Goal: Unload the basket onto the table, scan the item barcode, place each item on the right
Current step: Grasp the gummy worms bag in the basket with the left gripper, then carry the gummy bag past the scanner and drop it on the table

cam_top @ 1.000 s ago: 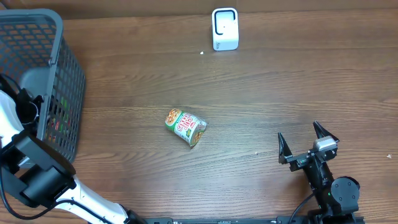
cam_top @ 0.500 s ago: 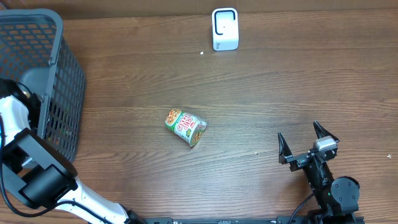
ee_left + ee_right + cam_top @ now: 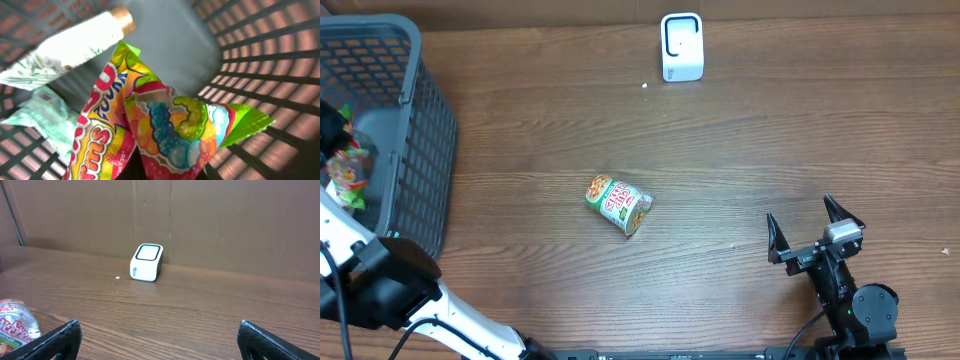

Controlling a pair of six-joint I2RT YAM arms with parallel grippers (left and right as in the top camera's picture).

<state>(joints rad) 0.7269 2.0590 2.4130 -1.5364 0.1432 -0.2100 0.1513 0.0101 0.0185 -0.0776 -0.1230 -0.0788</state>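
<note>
Clenching the bright crinkly gummy-sweets bag (image 3: 160,125), the left gripper (image 3: 334,135) holds it within the grey plastic mesh basket (image 3: 415,60), close to its left wall. The right gripper (image 3: 800,212) sits spread wide by the near edge of the brown wooden table (image 3: 770,120). Open wood surrounds the green lying noodle cup (image 3: 619,204), and the white box scanner (image 3: 681,46) stands at the far edge.

Soft, even light; left wrist view slightly blurred.

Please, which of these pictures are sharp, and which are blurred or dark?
Overhead view: sharp, evenly lit, cup noodles clear. Left wrist view: bottle smeared, candy bag slightly soft. Right wrist view: scanner crisp, pincer fingers dark.
</note>
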